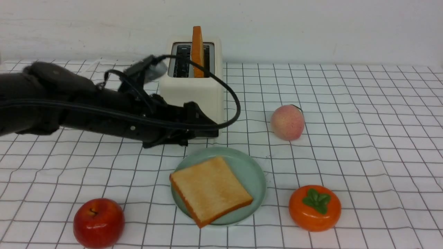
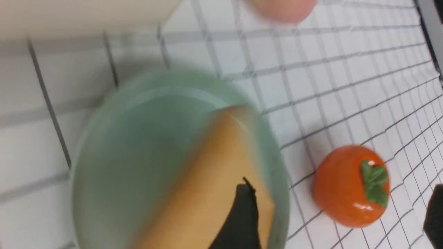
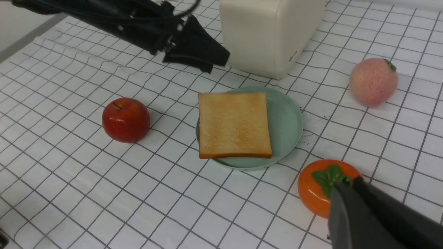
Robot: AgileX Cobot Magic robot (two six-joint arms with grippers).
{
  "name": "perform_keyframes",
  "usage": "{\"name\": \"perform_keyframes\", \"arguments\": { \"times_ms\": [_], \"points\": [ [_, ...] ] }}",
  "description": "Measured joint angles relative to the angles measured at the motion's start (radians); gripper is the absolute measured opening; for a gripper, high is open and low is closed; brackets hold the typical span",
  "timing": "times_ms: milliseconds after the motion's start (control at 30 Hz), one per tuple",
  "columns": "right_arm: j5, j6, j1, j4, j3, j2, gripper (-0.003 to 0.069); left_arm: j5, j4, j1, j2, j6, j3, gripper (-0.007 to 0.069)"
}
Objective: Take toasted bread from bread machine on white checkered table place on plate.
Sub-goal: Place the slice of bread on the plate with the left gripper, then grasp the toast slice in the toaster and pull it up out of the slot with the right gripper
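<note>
Toast (image 1: 210, 189) flat on plate (image 1: 254, 169), L gripper (image 3: 218, 64) spread, seemingly empty, R gripper (image 3: 349, 211) state unclear.

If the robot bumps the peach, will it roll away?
Probably yes. The peach looks round and stands alone, so a nudge could set it rolling. The wrinkled checkered cloth might slow it down fairly quickly.

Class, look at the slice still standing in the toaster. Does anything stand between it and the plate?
Yes. The left gripper hangs well above the table, over the plate. A first toast slice already lies on the plate, covering much of it.
</note>
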Motion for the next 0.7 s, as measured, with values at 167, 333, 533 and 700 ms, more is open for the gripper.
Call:
{"name": "perform_keyframes", "arguments": {
  "times_ms": [167, 333, 533, 700],
  "points": [
    [0.005, 0.000, 0.000, 0.000, 0.000, 0.001, 0.0000, -0.028, 0.113, 0.000, -0.216, 0.000, 0.000, 0.0539],
    [0.053, 0.001, 0.000, 0.000, -0.001, 0.065, 0.0000, -0.020, 0.215, 0.000, -0.436, -0.032, 0.000, 0.0221],
    [0.075, 0.002, 0.000, 0.005, -0.021, 0.256, 0.0000, 0.026, 0.433, 0.000, -0.668, -0.256, 0.058, -0.0013],
    [0.082, -0.013, 0.024, 0.042, -0.191, 0.534, 0.0000, 0.012, 0.617, 0.000, -0.896, -0.411, 0.184, -0.0013]
  ]
}}
